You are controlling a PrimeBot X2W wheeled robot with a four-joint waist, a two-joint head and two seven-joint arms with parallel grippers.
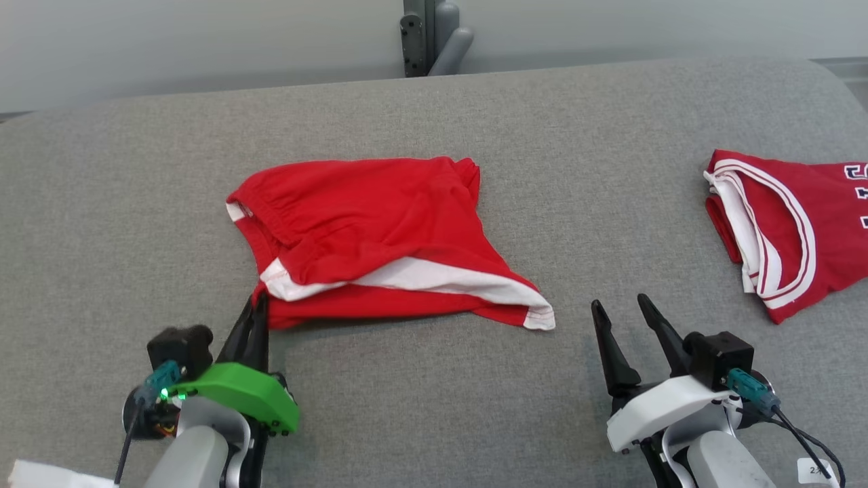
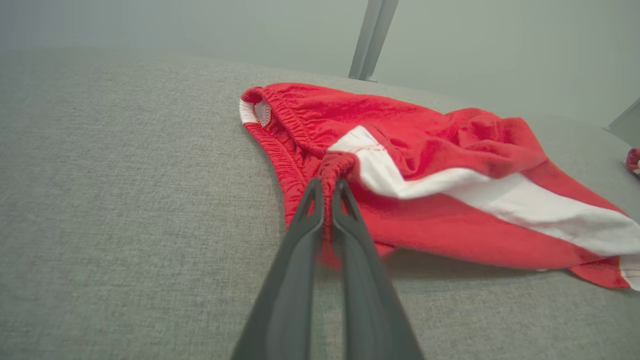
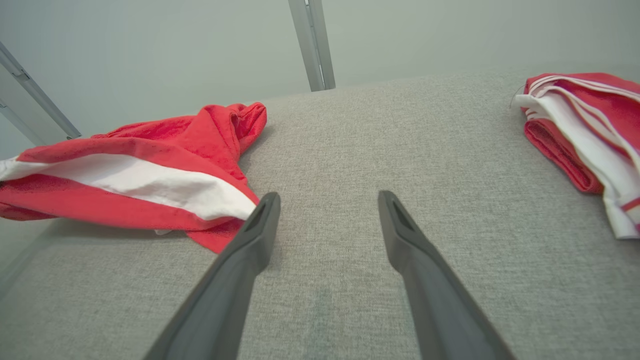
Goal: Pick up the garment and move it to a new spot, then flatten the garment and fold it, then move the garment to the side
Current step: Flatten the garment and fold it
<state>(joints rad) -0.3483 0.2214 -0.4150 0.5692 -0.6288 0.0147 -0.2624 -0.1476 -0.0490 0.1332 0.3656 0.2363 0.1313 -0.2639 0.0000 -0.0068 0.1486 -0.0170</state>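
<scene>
The garment (image 1: 366, 230) is a pair of red shorts with white side stripes, lying crumpled in the middle of the grey padded table (image 1: 434, 407). My left gripper (image 1: 258, 303) is shut on the garment's near-left corner. In the left wrist view a bunched fold of the garment (image 2: 400, 165) is pinched between the closed fingertips of the left gripper (image 2: 327, 186). My right gripper (image 1: 619, 305) stands open over bare table, a little to the right of the garment's white-hemmed corner. In the right wrist view the right gripper (image 3: 329, 200) holds nothing, and the garment (image 3: 135, 170) lies to its left.
A folded red jersey (image 1: 793, 224) with white trim lies at the table's right edge, also visible as the jersey (image 3: 585, 120) at the right of the right wrist view. A grey metal post (image 1: 430, 37) stands behind the table's far edge. A white scrap (image 1: 54, 474) lies at the near-left corner.
</scene>
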